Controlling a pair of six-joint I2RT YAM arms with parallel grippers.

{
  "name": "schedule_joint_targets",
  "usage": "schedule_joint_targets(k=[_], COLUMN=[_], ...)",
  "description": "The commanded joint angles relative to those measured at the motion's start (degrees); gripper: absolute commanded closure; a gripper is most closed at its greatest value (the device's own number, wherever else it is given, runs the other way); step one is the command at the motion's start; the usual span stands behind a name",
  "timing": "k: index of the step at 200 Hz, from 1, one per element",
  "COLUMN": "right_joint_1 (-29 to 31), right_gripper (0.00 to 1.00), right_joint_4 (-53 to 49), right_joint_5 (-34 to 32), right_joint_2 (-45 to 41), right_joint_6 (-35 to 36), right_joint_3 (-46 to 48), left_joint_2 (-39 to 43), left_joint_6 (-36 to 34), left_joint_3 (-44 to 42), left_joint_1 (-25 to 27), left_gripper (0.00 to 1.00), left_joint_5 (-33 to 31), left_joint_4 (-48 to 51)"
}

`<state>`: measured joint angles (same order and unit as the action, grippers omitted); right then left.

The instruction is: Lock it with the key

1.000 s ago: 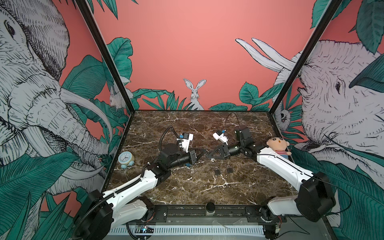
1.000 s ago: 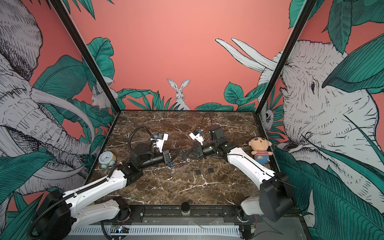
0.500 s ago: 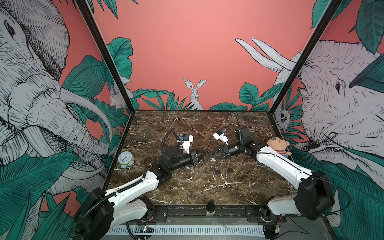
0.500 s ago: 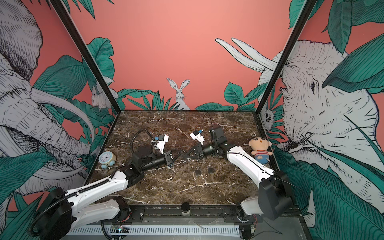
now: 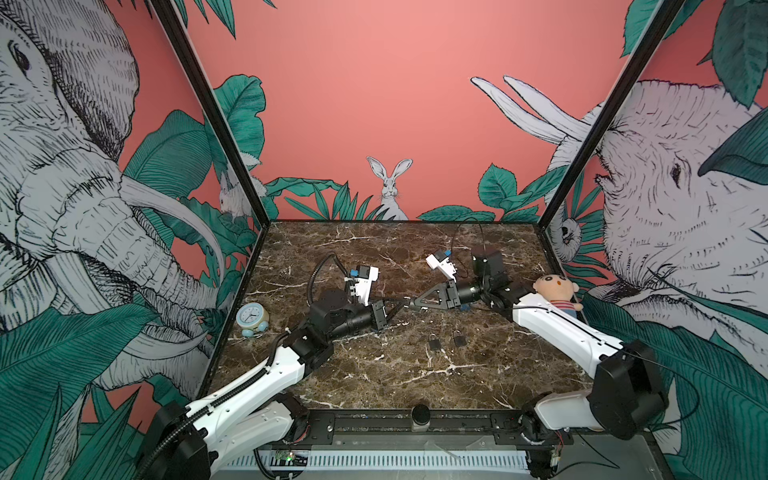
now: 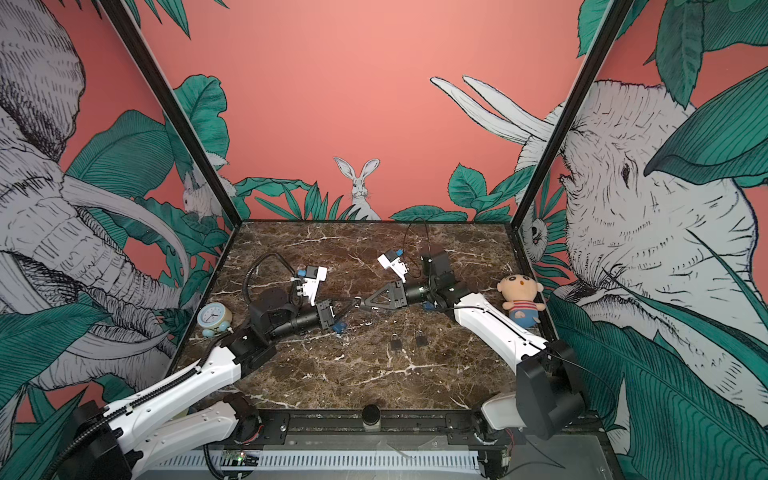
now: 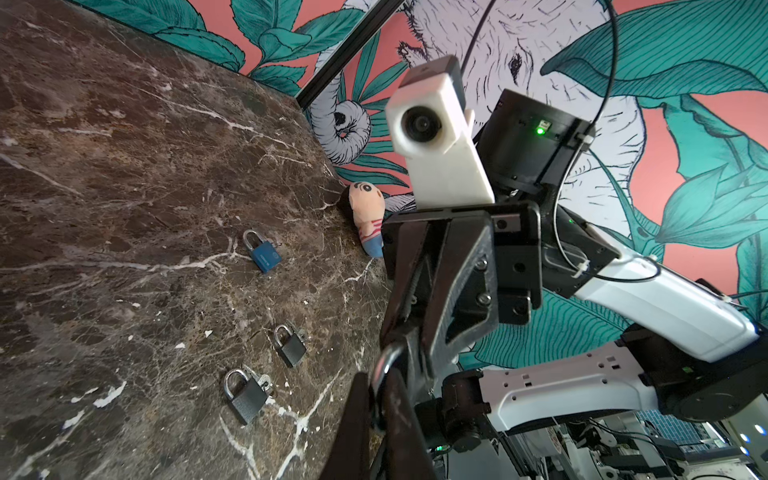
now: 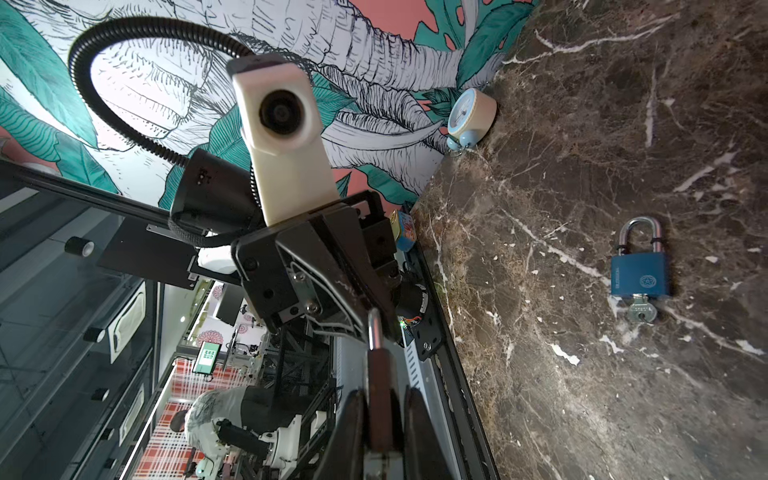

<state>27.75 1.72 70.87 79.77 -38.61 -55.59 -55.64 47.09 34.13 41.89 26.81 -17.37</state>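
A brown padlock (image 8: 379,374) hangs above the table between my two grippers. My right gripper (image 8: 382,394) is shut on its body. The silver shackle (image 7: 383,365) points at my left gripper (image 7: 380,388), which is shut on it. In both top views the two grippers meet tip to tip at mid-table, left gripper (image 5: 400,308) against right gripper (image 5: 412,306). A grey piece shows at the base of the body, and I cannot tell whether it is the key. A key (image 8: 642,312) sticks out of a blue padlock (image 8: 639,276) lying on the marble.
Two grey padlocks (image 5: 434,344) (image 5: 459,339) lie in front of the grippers. One blue padlock (image 6: 338,327) lies under my left gripper, another (image 7: 262,257) under my right arm. An alarm clock (image 5: 251,318) stands at the left wall, a plush doll (image 5: 557,291) at the right wall.
My left gripper has edged a little upward. Both grips are unchanged, and the padlocks on the table have not moved.
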Motion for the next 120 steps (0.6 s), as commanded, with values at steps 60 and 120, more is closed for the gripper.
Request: schedule_joint_targets(k=[60,120], right_joint_1=[-0.47,-0.02], right_gripper=[1.0,1.0], right_joint_4=[12.9,16.47], right_joint_5=[-5.69,-5.74], right_joint_2=[0.05,-0.37], right_joint_6=[-4.64,-7.23], right_joint_3=[0.54,2.72], left_joint_2=[-1.27,-2.57], left_joint_6=[-2.91,-2.84], left_joint_3=[4.34,6.84], left_joint_1=[1.41,-0.39], left_gripper=[0.92,0.82], left_joint_5=[13.32,11.67], left_joint_4=[2.38,-0.69])
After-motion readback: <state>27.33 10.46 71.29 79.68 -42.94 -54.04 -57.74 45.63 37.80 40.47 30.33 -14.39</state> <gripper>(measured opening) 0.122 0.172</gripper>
